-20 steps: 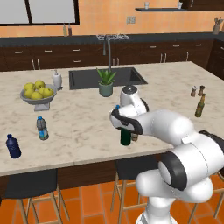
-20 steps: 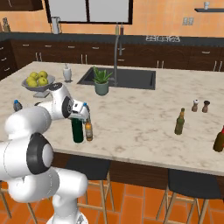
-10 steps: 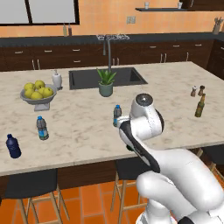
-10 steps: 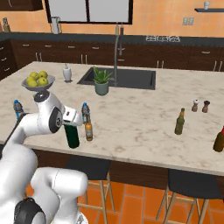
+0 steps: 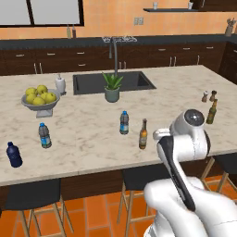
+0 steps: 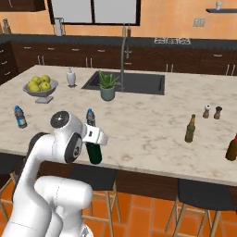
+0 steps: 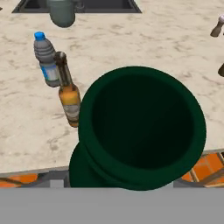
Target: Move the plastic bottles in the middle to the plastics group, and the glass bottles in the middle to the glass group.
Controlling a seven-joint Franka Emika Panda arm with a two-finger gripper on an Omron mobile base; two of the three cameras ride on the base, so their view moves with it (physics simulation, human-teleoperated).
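My gripper [image 6: 94, 141] is shut on the neck of the tall dark green wine bottle [image 6: 95, 154], which hangs upright by the counter's front edge. In the hand view its round green mouth [image 7: 141, 131] looms close, and my fingertips are hidden. Beside it stand the amber beer bottle [image 7: 68, 95] and a small clear water bottle [image 7: 45, 57] with a blue cap. The beer bottle [image 5: 143, 134] and water bottle [image 5: 124, 122] stand mid-counter. At the left are another water bottle [image 5: 44, 135] and a squat dark blue bottle [image 5: 14, 155]. An olive-brown bottle [image 6: 190, 128] stands at the right.
A fruit bowl [image 5: 40, 102], a soap dispenser [image 5: 60, 84], a potted plant [image 5: 111, 88] and the sink [image 5: 92, 82] sit at the back. Two shakers [image 6: 207, 111] stand behind the olive bottle. A brown bottle [image 6: 231, 148] is at the right edge. Stools [image 6: 203, 196] stand below the counter.
The arm has folded in toward the base. The green wine bottle has come away from the beer bottle toward the counter's front edge, still in the gripper.
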